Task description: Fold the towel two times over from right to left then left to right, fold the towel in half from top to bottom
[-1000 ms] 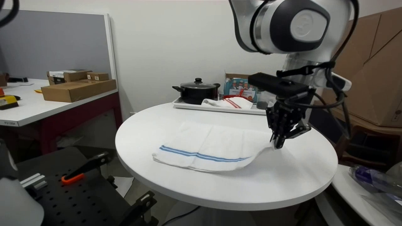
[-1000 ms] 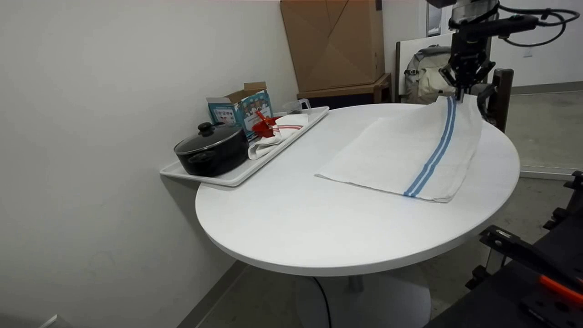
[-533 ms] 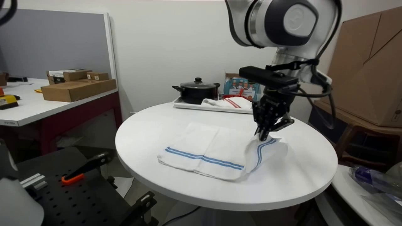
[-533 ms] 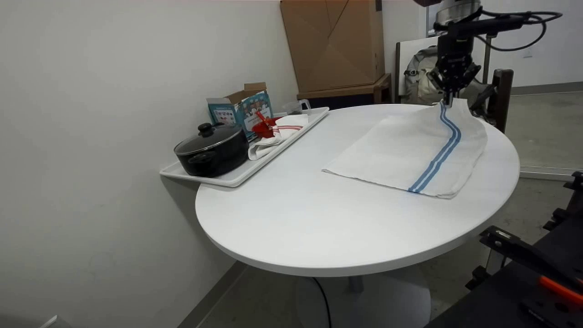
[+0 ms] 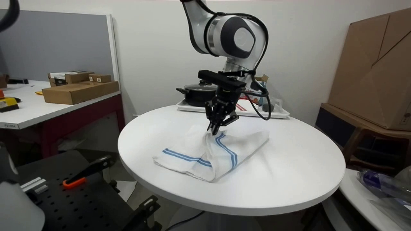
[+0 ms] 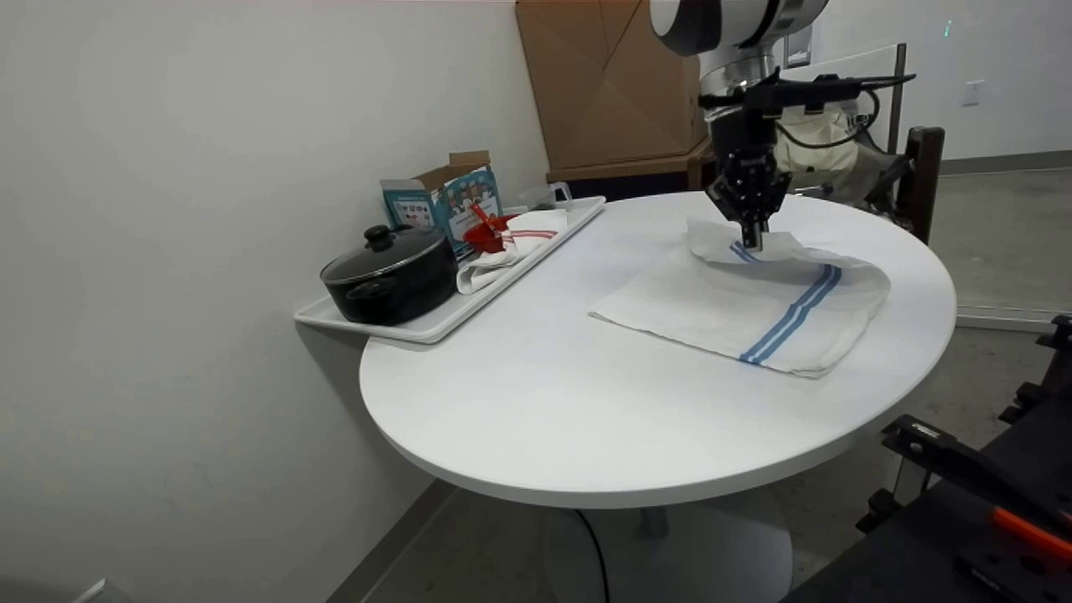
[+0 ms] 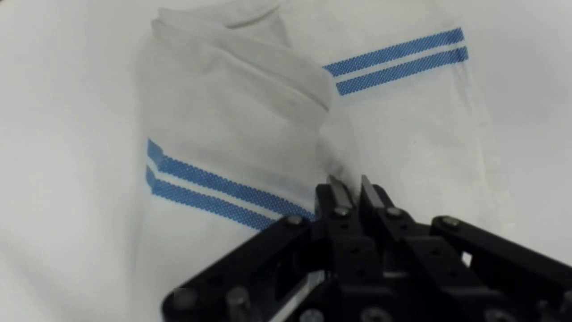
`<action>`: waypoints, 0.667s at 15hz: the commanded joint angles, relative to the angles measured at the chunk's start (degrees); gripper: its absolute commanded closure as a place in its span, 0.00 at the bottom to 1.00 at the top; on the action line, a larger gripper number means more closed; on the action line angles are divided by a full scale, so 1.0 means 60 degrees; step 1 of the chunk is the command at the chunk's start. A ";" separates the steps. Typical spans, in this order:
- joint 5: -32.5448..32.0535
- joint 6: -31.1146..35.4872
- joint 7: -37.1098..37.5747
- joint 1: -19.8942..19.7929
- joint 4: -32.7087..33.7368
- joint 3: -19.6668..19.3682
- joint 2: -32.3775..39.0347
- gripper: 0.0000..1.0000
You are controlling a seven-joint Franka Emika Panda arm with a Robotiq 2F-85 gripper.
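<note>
The white towel (image 5: 245, 146) with blue stripes lies on the round table, its right part lifted and turned over toward the left part in an exterior view. My gripper (image 5: 214, 131) points down over the middle of the cloth, shut on the edge of that turned-over part. A raised flap around the gripper (image 6: 753, 243) shows a short piece of blue stripe. In the wrist view, the towel (image 7: 415, 129) runs up between the fingertips of the gripper (image 7: 348, 181), and stripes appear on both sides at different slants. Part of the lower layer is covered by the flap.
At the table's back, a white tray (image 6: 431, 329) holds a black pot (image 6: 385, 280), an opened blue box (image 6: 476, 199) and a red-striped cloth (image 6: 536, 223). A black perforated board (image 5: 80, 205) stands beside the table (image 5: 289, 192). Large cardboard (image 5: 379, 70) stands at the right.
My gripper has travelled left in an exterior view, dragging the held towel edge from the right end over the middle. The towel's right part has folded over, turning its stripe.
</note>
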 commanded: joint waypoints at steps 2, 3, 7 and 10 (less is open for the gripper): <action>-0.0563 -0.1123 -0.1349 0.0222 -0.0551 0.0237 -0.0568 0.98; -0.0730 -0.1367 -0.1618 0.0238 -0.0606 0.0247 -0.0622 0.98; -0.1397 -0.2461 -0.2840 0.0251 -0.0953 0.0271 -0.0925 0.98; -0.1919 -0.3018 -0.3755 0.0314 -0.1311 0.0331 -0.1113 0.98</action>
